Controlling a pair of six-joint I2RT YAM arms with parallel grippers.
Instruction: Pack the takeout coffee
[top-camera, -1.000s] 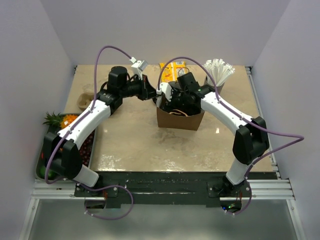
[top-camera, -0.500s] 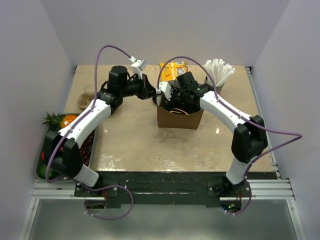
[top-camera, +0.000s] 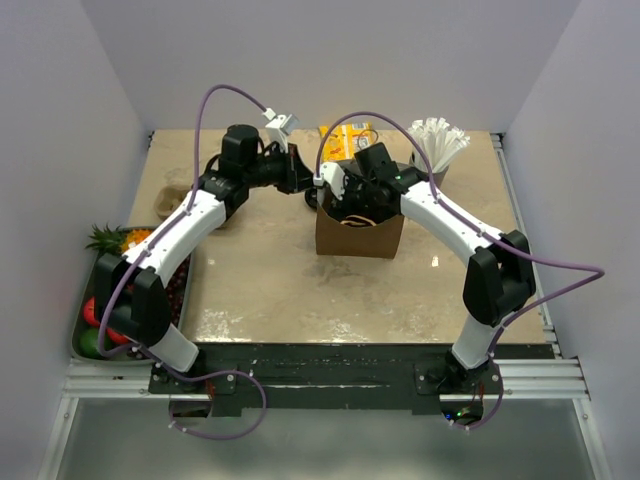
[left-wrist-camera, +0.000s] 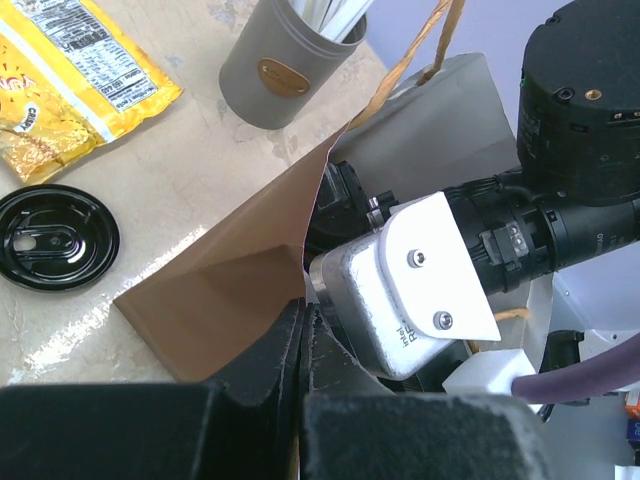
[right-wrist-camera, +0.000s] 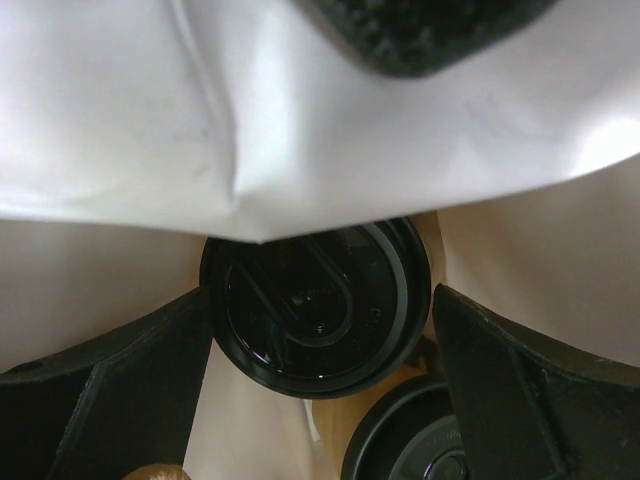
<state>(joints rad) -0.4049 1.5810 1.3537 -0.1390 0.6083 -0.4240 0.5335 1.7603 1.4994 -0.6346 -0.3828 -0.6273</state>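
Noting left gripper (left-wrist-camera: 303, 312) clenched on paper bag (left-wrist-camera: 225, 290) rim, right gripper (right-wrist-camera: 320, 300) straddling lidded cup (right-wrist-camera: 300, 345) inside, I cannot confirm its grip.

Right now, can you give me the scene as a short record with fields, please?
left pincer: shut on the rim of the paper bag
right pincer: inside the bag, fingers either side of a black-lidded cup; grip unclear
also in bag: second black lid, partly seen
on table: loose black lid, yellow packet, grey cup of straws

Brown bag (left-wrist-camera: 230, 280) (white inside), black lid (right-wrist-camera: 315, 305), yellow packet (left-wrist-camera: 70, 80), grey cup (left-wrist-camera: 285, 65).
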